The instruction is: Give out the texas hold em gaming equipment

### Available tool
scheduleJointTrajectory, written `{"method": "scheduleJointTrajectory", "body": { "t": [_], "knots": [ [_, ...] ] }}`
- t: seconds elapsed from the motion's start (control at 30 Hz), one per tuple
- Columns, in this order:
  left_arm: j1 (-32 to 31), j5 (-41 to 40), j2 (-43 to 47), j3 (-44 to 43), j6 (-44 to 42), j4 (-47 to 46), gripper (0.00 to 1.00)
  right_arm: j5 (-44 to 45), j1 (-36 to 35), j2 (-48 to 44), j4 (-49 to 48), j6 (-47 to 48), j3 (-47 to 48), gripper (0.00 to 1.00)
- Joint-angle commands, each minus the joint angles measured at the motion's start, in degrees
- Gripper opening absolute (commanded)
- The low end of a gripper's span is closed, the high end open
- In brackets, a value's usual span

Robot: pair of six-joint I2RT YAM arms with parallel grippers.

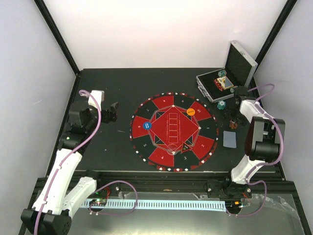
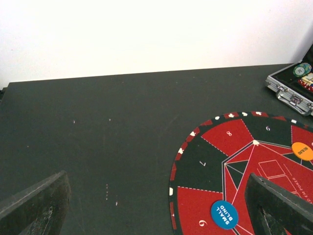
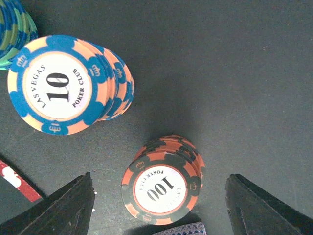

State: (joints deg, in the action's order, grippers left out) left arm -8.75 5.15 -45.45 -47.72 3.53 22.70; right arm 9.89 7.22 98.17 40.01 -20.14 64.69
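The right gripper (image 3: 159,182) is held with jaws apart astride the orange-and-black 100 stack (image 3: 160,193), standing on the table (image 3: 244,73) near the mat (image 1: 161,155). The jaws are best lowered squarely, so that the whole stack is clamped and the leaning blue 10 stack (image 3: 58,85) is left undisturbed. Three chip stacks are counted, the teal stack (image 3: 14,29) included, and one card (image 1: 229,139). On the mat one blue disc (image 1: 149,125), one orange disc (image 1: 190,112) and one black triangle (image 1: 186,147) are seen. The left gripper (image 2: 156,196) is held open, beside the mat.

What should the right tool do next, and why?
Probably lower and close on the 100 chip stack: the right tool is open, and that stack sits between its fingers in the wrist view.
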Motion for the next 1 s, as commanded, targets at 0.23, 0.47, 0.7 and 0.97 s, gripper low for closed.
{"method": "scheduleJointTrajectory", "body": {
  "t": [0.23,0.47,0.7,0.97],
  "knots": [
    [-0.4,-0.7,0.5,-0.4,-0.3,0.3,0.99,0.3,0.4,2.4,-0.2,1.0,1.1,0.64],
    [-0.4,-0.7,0.5,-0.3,-0.4,0.3,0.99,0.6,0.4,3.5,-0.3,1.0,1.4,0.58],
    [-0.4,-0.8,0.5,-0.3,-0.4,0.2,0.99,1.3,0.4,3.7,-0.1,1.0,1.4,0.48],
    [-0.4,-0.8,0.5,-0.3,-0.5,0.2,0.99,1.7,0.4,2.7,0.8,1.2,1.2,0.38]
  ]
}}
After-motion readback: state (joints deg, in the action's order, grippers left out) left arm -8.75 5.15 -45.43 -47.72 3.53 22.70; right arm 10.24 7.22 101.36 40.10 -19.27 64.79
